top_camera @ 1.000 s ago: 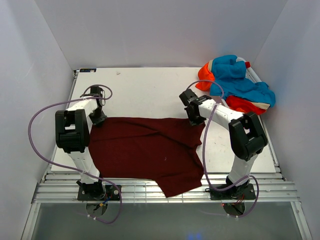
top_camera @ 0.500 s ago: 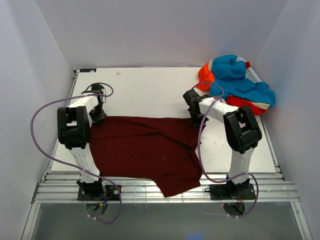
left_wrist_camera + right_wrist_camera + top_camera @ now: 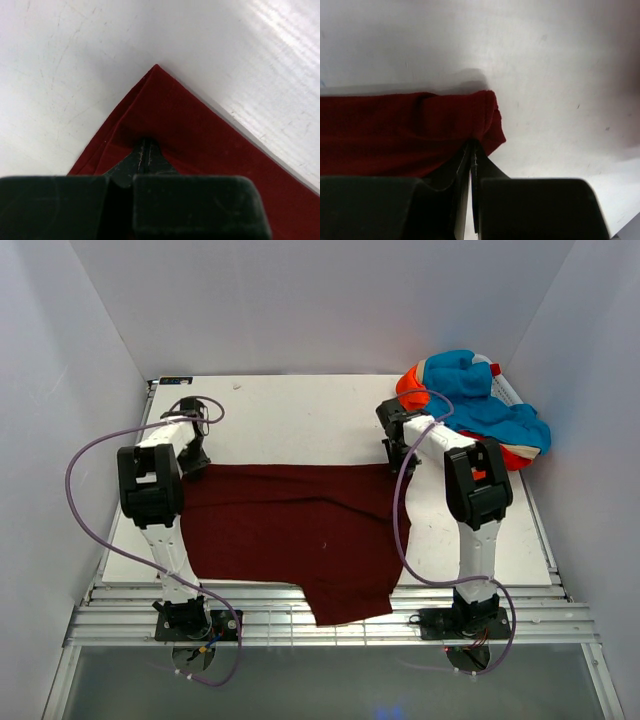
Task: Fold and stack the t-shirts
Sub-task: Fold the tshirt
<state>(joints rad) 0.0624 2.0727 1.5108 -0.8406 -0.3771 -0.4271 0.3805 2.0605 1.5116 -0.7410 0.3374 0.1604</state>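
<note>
A dark maroon t-shirt (image 3: 290, 530) lies spread on the white table, its far edge stretched straight between my two grippers and a flap hanging over the near edge. My left gripper (image 3: 192, 462) is shut on the shirt's far left corner (image 3: 150, 107). My right gripper (image 3: 400, 460) is shut on the far right corner (image 3: 485, 120). In both wrist views the jaws are closed together with cloth pinched at their tips. The orange-red and turquoise-blue t-shirts (image 3: 470, 405) lie in a heap at the far right corner.
The white table (image 3: 290, 415) sits inside grey walls on three sides. A metal rail (image 3: 330, 625) runs along the near edge, where both arm bases stand. Purple cables loop beside each arm.
Both grippers have moved away from the bases toward the far side, pulling the maroon shirt's far edge with them. That edge is now straight and taut, and the shirt lies flatter.
</note>
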